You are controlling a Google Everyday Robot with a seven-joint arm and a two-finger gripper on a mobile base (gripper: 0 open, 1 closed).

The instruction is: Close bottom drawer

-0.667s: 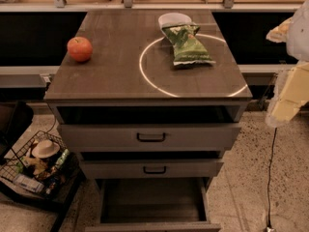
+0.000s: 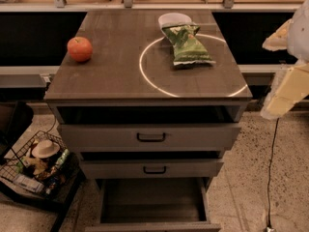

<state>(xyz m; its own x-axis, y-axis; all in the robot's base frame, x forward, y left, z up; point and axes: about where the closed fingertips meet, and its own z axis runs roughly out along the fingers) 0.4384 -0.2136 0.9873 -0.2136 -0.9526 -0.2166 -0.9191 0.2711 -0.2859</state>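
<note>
The gripper [image 2: 285,93] hung at the right edge of view, well apart from the cabinet; whether it was open or shut could not be told. Nothing but the gripper's fingers had shifted since the prior moment. The bottom drawer [image 2: 152,226] stayed pulled fully out, apparently empty, so closing had not begun. A floor wire basket [image 2: 24,151] held assorted clutter.

- The bottom drawer [image 2: 152,204] runs off the lower edge; only a strip of its grey front shows and the handle is out of sight.
- The gripper [image 2: 282,98] hangs at the right edge beside the cabinet, blurred and partly cut off.
- The green bag [image 2: 187,45] hides part of the white bowl [image 2: 174,18].
- The jumble in the wire basket [image 2: 53,140] is too small to name.
</note>
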